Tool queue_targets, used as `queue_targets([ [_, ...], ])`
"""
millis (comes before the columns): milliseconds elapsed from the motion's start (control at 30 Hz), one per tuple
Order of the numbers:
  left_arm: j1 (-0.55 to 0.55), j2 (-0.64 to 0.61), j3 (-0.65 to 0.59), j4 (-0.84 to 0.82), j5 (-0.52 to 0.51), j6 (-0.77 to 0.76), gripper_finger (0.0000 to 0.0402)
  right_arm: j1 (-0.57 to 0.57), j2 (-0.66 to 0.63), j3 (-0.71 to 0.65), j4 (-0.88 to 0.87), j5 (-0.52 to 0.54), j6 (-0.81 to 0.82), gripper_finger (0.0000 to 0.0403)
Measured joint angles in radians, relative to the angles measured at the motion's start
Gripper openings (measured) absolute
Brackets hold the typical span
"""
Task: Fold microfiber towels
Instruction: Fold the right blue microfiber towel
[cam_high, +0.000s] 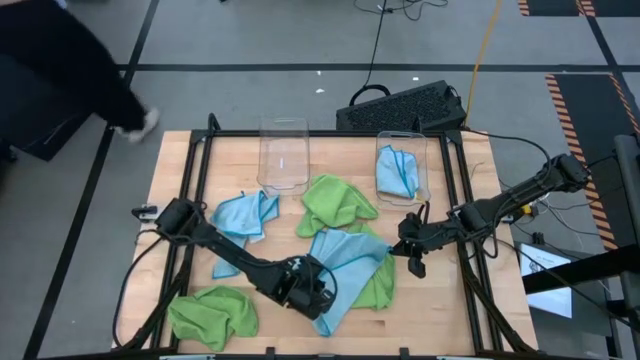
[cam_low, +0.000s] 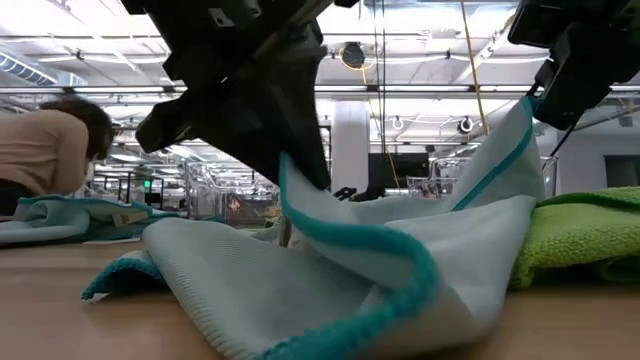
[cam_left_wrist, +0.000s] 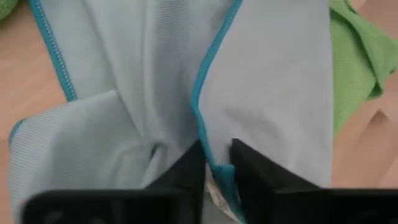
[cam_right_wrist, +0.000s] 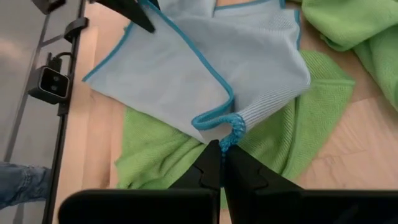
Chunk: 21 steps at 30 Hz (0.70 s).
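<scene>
Near the front middle of the wooden table (cam_high: 470, 160), my left gripper (cam_high: 308, 288) is closing on the teal-edged hem of the light blue towel (cam_high: 345, 262), its fingers (cam_left_wrist: 186, 171) still slightly open around the cloth. My right gripper (cam_high: 414, 243) is closed on the opposite corner of this same towel, which hangs stretched between my two grippers and partly covers a lime green towel (cam_high: 376, 285). Another green towel (cam_high: 212, 312) lies crumpled at the front left, one more (cam_high: 336, 203) in the middle. A second blue towel (cam_high: 243, 215) lies left of centre, and a third (cam_high: 397, 172) sits inside a clear bin (cam_high: 420, 140).
</scene>
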Motion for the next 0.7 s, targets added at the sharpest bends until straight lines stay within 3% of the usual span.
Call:
queue_targets([
  [100,0.005,-0.003,0.000,-0.001,0.020,0.003,0.0012,0.000,-0.001,0.000,0.006,-0.006,-0.005,0.0000],
  [367,0.004,-0.095,0.000,-0.034,-0.035,0.069,0.0004,0.000,-0.061,0.000,0.003,-0.050,0.006,0.0000],
  [533,0.011,-0.205,0.000,-0.078,-0.133,0.228,0.0002,0.000,-0.132,0.004,0.014,-0.050,0.050,0.0000],
  [700,0.020,-0.335,0.000,-0.072,-0.160,0.403,0.0002,0.000,-0.196,0.074,0.039,-0.049,0.070,0.0000],
])
